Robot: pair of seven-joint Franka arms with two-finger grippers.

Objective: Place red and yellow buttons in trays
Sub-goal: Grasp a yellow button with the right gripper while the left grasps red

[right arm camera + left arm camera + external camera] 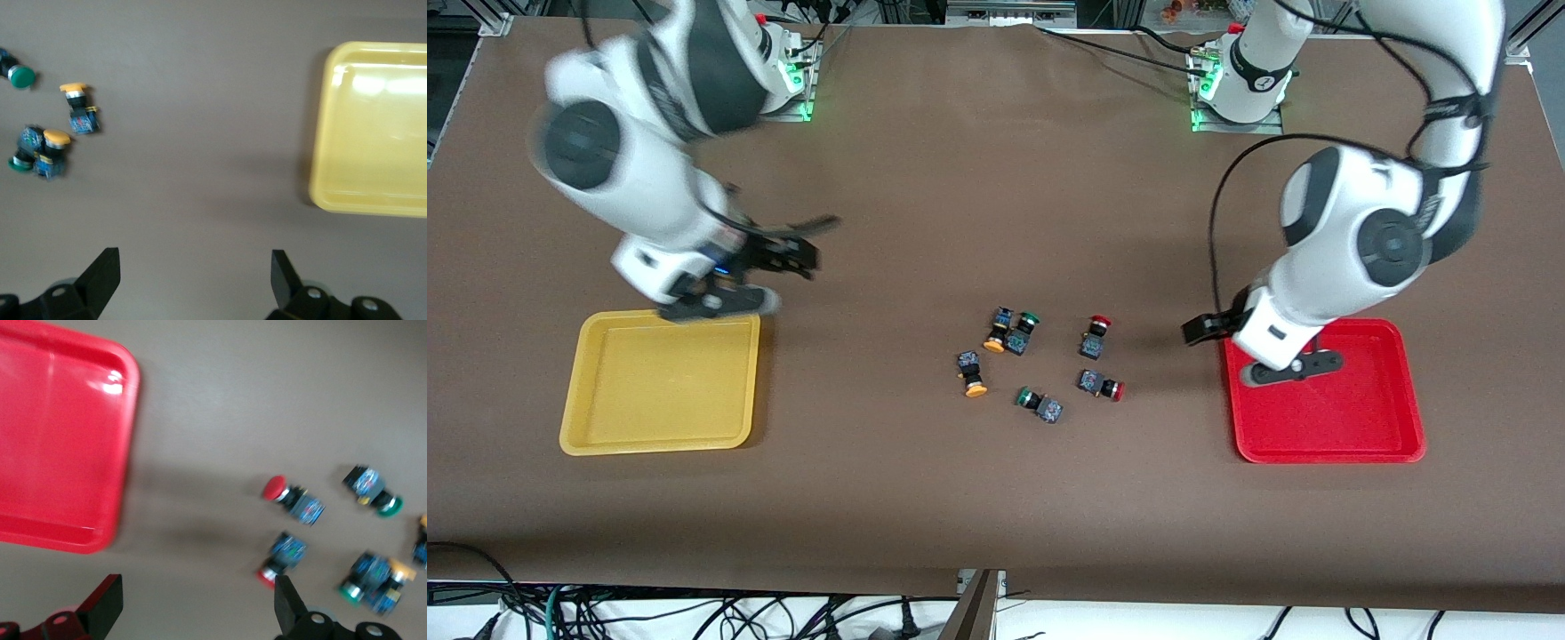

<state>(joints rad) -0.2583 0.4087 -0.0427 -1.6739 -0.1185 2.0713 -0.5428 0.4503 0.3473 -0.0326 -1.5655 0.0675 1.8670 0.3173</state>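
Note:
Two red buttons (1096, 336) (1103, 386) and two yellow buttons (997, 331) (971, 373) lie loose on the brown table between the trays. The yellow tray (663, 382) at the right arm's end and the red tray (1325, 396) at the left arm's end hold nothing. My left gripper (1199, 329) is open and empty over bare table between the red tray (60, 440) and the red buttons (293, 499) (280, 561). My right gripper (805, 244) is open and empty over bare table beside the yellow tray (373, 127); the yellow buttons (77, 105) (53, 150) show in its wrist view.
Two green-capped switches (1024, 329) (1039, 404) lie among the buttons, one touching a yellow button. They also show in the left wrist view (373, 490) (360, 577). The left arm's wrist hangs over the red tray's near-centre edge.

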